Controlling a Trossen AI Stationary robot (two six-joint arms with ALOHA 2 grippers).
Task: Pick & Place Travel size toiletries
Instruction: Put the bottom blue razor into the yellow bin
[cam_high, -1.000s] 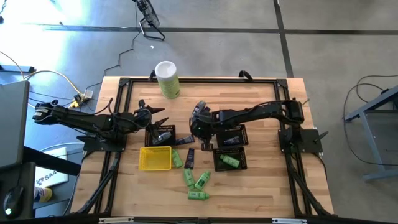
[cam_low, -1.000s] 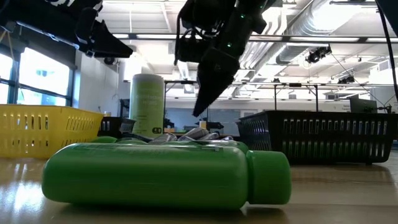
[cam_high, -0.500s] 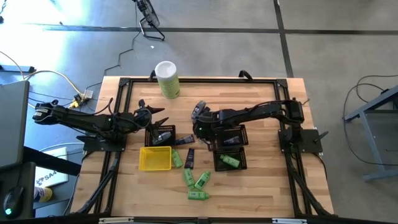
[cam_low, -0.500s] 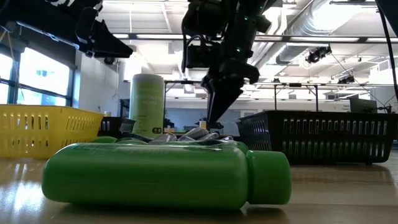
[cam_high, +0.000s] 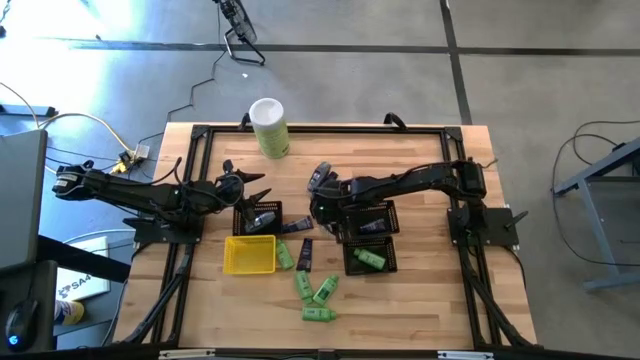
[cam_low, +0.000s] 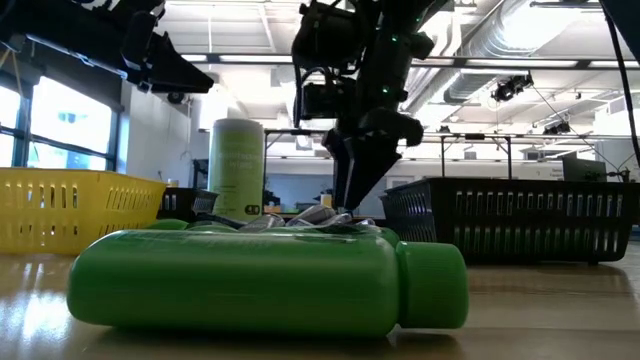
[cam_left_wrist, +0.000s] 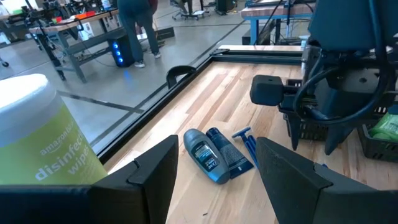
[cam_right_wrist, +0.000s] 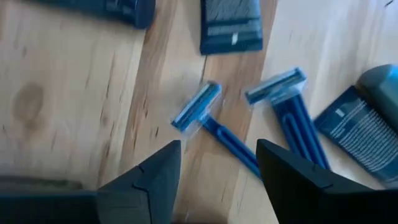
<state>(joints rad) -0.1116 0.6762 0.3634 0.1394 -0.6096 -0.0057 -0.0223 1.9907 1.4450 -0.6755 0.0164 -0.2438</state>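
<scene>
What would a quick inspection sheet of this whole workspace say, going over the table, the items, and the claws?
Surface: pale wooden table, black frame.
Job's things: small green bottles; dark grey tubes; two blue razors on the wood.
Clutter: yellow plastic tray, black mesh baskets, tall pale-green wipes canister.
Claws: right claw open above the razors, holding nothing; left claw open, waiting near the canister.
Cables: loose wires on the floor.
Surroundings: workshop; a person stands at a bench.
</scene>
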